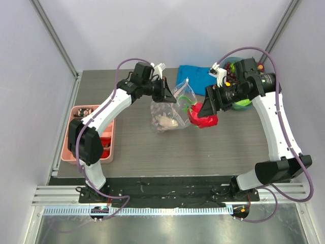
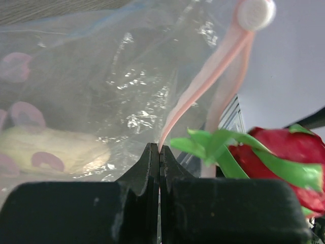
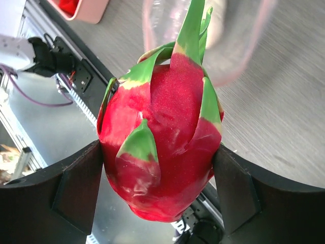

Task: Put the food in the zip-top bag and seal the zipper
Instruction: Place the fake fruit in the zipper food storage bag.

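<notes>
My left gripper (image 1: 166,96) (image 2: 160,151) is shut on the pale-pink zipper (image 2: 203,86) strip and holds the mouth of the clear zip-top bag (image 1: 170,111) (image 2: 117,81) up off the table. A white slider (image 2: 256,12) sits at the end of the strip. Beige food (image 2: 56,150) (image 1: 167,121) lies inside the bag. A red toy dragon fruit with green leaves (image 3: 162,137) (image 1: 202,121) (image 2: 287,152) is held by my right gripper (image 1: 206,113) (image 3: 160,178), shut on it, just right of the bag's mouth.
A folded blue cloth (image 1: 195,76) lies behind the bag. At the back right stands a green bowl (image 1: 242,103) with more toy food, partly hidden by my right arm. A pink compartment tray (image 1: 76,137) (image 3: 89,12) sits at the table's left edge.
</notes>
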Controlling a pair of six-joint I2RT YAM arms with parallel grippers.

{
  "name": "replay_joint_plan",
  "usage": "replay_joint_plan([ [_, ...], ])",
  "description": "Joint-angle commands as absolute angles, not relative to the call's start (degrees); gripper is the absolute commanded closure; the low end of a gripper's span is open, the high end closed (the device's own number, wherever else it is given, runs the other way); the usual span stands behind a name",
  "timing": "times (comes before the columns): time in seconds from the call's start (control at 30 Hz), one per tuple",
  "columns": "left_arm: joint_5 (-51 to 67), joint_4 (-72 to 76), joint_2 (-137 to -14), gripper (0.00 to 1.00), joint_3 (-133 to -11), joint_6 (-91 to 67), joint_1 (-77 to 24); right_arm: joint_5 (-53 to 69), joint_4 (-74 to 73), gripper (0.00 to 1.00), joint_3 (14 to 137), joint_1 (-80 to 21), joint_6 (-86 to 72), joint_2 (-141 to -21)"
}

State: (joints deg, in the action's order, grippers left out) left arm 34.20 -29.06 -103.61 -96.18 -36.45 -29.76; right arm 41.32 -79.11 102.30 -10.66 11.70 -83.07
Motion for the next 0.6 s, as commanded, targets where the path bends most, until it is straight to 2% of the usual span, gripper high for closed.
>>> replay_joint_plan([
  [0.0, 36.74, -28.12, -99.49, 1.0, -96.15, -33.41, -30.32, 40.43, -76.12, 0.99, 103.89, -10.55, 5.81, -83.93],
  [0.27, 40.33, -26.9, -99.14, 1.0, -95.89, -34.18, -32.17, 45.08, -74.53, 0.99, 99.58, -10.64, 2.2, -85.87],
  [0.57, 45.17, -21.18, -99.05, 1.0, -94.92, -38.85, -32.25, 53.7, -74.71, 0.99, 104.76, -10.81, 9.92, -88.51],
])
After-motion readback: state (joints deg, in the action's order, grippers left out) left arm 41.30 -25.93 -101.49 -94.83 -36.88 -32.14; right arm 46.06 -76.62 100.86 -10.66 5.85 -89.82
